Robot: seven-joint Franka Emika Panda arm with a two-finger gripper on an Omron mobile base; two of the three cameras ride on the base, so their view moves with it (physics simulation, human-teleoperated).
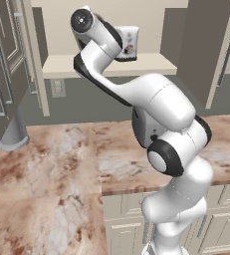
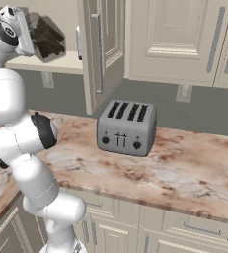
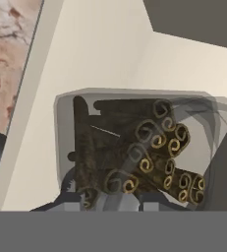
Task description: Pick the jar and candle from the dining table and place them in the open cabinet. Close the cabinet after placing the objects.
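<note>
Up high — hand (image 3: 116, 199) holds one jar (image 3: 134, 147) over cabinet (image 1: 106, 64) shelf.

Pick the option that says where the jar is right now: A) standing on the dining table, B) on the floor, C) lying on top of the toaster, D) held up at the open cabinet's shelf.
D: the jar of dark sticks sits at the end of the raised arm, at the pale shelf of the open cabinet, well above the toaster.

The open cabinet (image 1: 111, 64) is viewed from behind-left and behind-right by the base cameras; its shelf and the jar (image 3: 134, 152) are seen close-up from the hand.
</note>
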